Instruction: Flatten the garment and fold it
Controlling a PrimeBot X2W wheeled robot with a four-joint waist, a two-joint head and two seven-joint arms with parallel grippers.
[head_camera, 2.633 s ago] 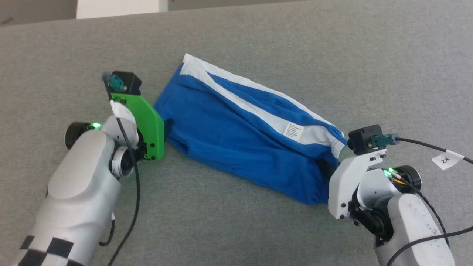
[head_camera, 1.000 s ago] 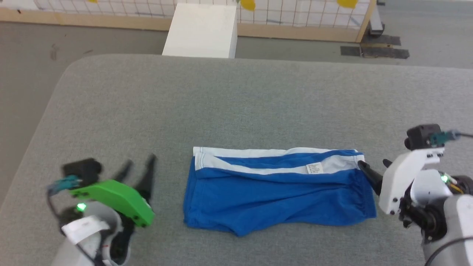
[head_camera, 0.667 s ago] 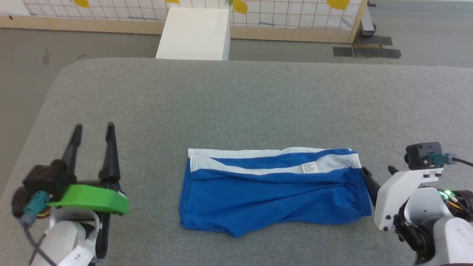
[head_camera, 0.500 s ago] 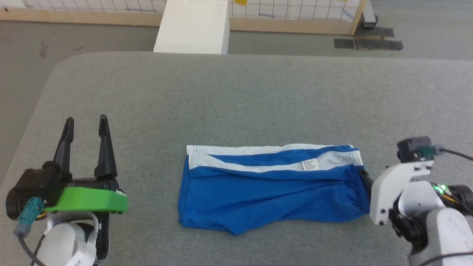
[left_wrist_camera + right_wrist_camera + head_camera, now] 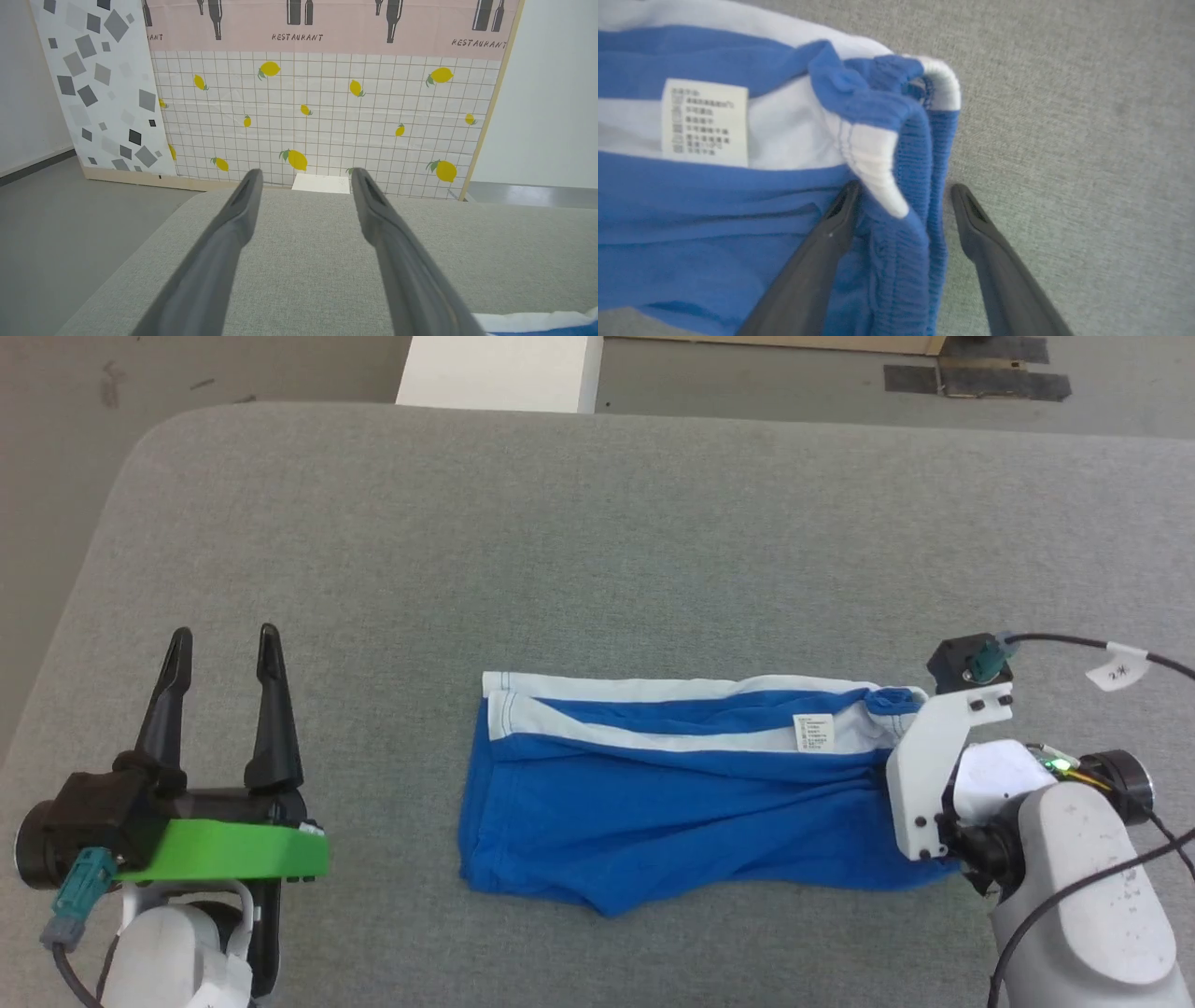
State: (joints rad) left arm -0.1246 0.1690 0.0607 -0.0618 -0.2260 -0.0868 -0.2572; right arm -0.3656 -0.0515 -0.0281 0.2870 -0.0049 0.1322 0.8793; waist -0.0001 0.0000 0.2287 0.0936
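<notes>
Blue garment (image 5: 672,793) lies spread out, mid grey table (image 5: 597,523). The right gripper (image 5: 906,187) is released, fingers straddling the elastic waistband (image 5: 920,158). The left gripper (image 5: 222,639) is released and empty, well apart to the garment's left.

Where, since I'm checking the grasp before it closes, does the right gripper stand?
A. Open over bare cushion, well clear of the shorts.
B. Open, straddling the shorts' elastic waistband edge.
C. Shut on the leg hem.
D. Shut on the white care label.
B: in the right wrist view the right gripper is open, one finger over the garment, the other over the grey surface, the elastic waistband between them.
</notes>
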